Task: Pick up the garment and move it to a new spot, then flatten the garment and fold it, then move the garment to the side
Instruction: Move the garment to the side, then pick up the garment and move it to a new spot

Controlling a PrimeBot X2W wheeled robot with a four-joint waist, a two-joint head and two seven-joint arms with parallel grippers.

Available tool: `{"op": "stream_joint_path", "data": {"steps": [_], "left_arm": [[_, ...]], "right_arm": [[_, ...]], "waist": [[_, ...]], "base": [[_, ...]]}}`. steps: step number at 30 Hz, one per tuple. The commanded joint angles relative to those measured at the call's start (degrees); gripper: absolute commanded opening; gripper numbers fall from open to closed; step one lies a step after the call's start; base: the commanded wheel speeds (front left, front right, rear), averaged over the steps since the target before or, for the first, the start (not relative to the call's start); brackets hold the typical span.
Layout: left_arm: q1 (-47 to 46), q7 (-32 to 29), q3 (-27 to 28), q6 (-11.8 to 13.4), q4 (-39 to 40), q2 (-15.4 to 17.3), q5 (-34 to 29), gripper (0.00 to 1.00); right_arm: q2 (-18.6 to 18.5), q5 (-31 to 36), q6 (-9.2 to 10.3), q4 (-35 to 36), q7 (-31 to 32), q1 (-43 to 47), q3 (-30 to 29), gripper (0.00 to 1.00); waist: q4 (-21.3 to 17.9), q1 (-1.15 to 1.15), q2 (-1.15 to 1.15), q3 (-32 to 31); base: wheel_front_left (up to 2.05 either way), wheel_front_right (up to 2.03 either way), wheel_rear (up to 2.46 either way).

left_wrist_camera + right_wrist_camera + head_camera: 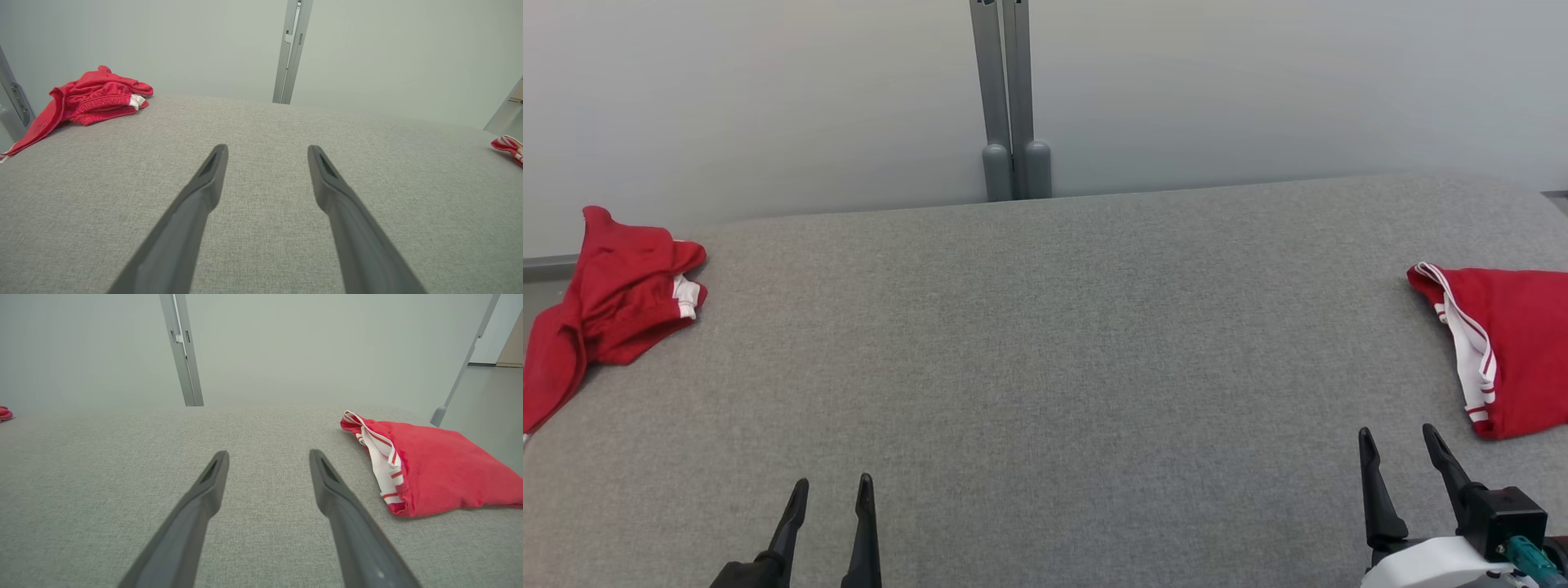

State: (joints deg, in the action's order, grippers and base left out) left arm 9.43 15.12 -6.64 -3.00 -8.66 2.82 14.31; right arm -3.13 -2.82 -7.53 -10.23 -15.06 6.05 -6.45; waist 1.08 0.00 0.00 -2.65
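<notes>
site: bare, lab-like test cell | evidence: grey fabric-covered table [1045,343]; plain pale partition panels [768,98] right behind it, joined at a grey metal post [1010,98]; smooth grey floor [482,404] beside the table

Folded garment [1521,351], perhaps half, off-frame

My head camera looked forward and down across the bench [1045,343] from high and well back; my left wrist camera sat low over it, facing along my left end effector [267,149] with the crumpled red garment [98,96] far off to its left; my right wrist camera sat equally low behind my right end effector [268,453], near the folded red garment [441,469]; all three views shared the grey post [1010,98] at the far edge.
</notes>
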Motion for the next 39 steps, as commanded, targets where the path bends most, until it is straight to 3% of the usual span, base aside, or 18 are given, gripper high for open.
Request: {"op": "stream_joint_path", "data": {"steps": [1, 8, 17, 21, 29, 36, 39], "left_arm": [[0.3, 0.0, 0.2, -0.2, 0.1, 0.1, -0.3, 1.00], [0.4, 0.0, 0.6, -0.5, 0.1, 0.1, -1.1, 1.00], [-0.4, 0.0, 2.2, -1.9, -0.9, 0.1, -3.5, 1.00], [-0.9, 0.0, 3.9, -2.8, -1.0, 0.4, -4.3, 1.00], [-7.4, 0.0, 4.2, -3.8, 0.2, 0.2, -2.7, 1.00], [-24.5, 0.0, 3.4, -4.3, -4.6, 0.1, 4.4, 1.00], [-33.9, -1.3, 4.1, -4.4, -9.1, 1.7, 6.3, 1.00]], "right_arm": [[-0.1, 0.3, 0.08, 0.1, -0.2, 0.7, -0.1, 1.00], [0.1, 0.1, 0.07, 0.4, -0.2, 1.4, -0.3, 1.00], [0.2, -1.8, 0.07, -0.6, -0.2, 1.3, 5.5, 1.00], [0.1, -2.3, 0.07, -0.9, -0.2, 0.0, 7.6, 1.00], [-1.1, -1.6, 0.08, 0.0, -0.2, -2.7, 7.6, 1.00], [-6.8, -1.9, 0.07, 5.1, -0.2, -9.8, 6.7, 1.00], [-9.6, -2.3, 0.08, 7.8, -0.2, -13.4, 6.3, 1.00]], "waist": [[0.1, 0.00, 0.00, 0.0], [3.9, 0.00, 0.00, -0.2], [18.0, 0.00, 0.00, 0.3], [20.8, 0.00, 0.00, 0.7], [20.4, 0.00, 0.00, 7.4], [17.3, 0.00, 0.00, 24.0], [15.8, 0.00, 0.00, 31.1]], "base": [[0.00, 0.00, 0.00], [0.00, 0.00, 0.00], [0.00, 0.00, 0.00], [0.00, 0.00, 0.00], [0.00, 0.00, 0.00], [0.00, 0.00, 0.00], [0.00, 0.00, 0.00]]}}
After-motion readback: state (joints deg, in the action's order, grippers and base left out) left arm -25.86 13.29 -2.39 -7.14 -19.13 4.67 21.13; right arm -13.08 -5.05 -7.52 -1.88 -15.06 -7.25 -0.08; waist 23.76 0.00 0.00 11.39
